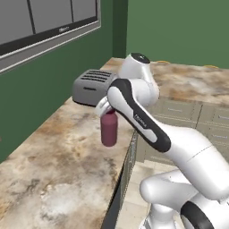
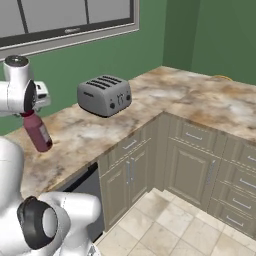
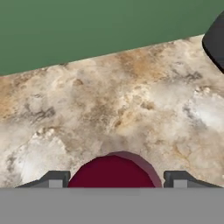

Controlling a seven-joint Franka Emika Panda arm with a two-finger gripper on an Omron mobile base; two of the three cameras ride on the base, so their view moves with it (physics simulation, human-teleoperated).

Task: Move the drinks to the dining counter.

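The small dark red bottle [image 1: 108,129] stands upright, its long axis running from the marbled beige-and-brown stone countertop [image 1: 58,152] up toward the two-finger gripper [image 3: 114,178], cap end uppermost and hidden in the hand. It is in front of the silver four-slot toaster [image 2: 104,94], nearer the counter's front edge. The dark finger tips [image 3: 54,178] sit on either side of the bottle's top, open, not yet clamping it; whether the bottle's base touches the stone I cannot tell.
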